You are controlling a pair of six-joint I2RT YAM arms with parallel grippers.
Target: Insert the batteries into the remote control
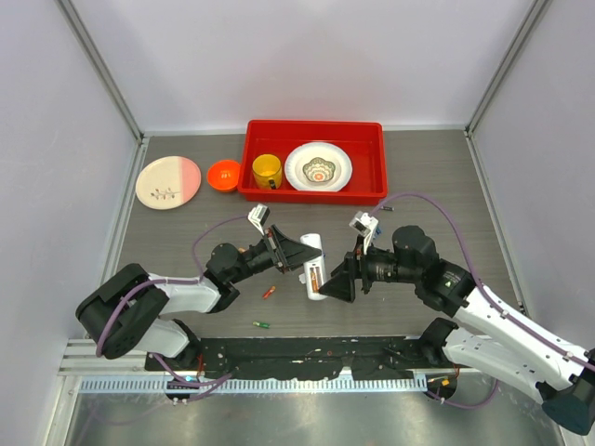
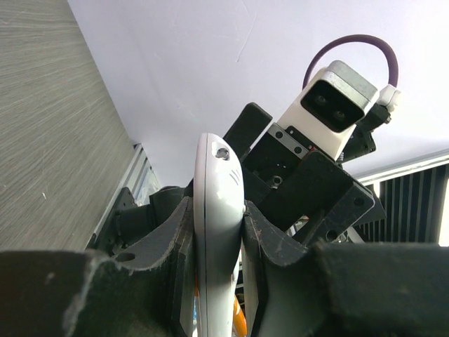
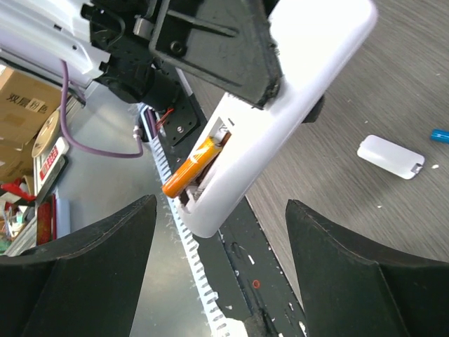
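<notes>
My left gripper is shut on the white remote control and holds it above the table, battery bay facing my right gripper. In the left wrist view the remote stands edge-on, clamped between the fingers. An orange battery lies slanted in the open bay of the remote, its near end sticking out. My right gripper is open and empty, jaws either side of the remote's lower end. A red battery and a green one lie on the table. A blue battery shows at the frame edge.
The white back cover lies on the table beyond the remote. A red tray at the back holds a yellow cup and a patterned bowl. An orange bowl and a pink-and-cream plate sit to its left.
</notes>
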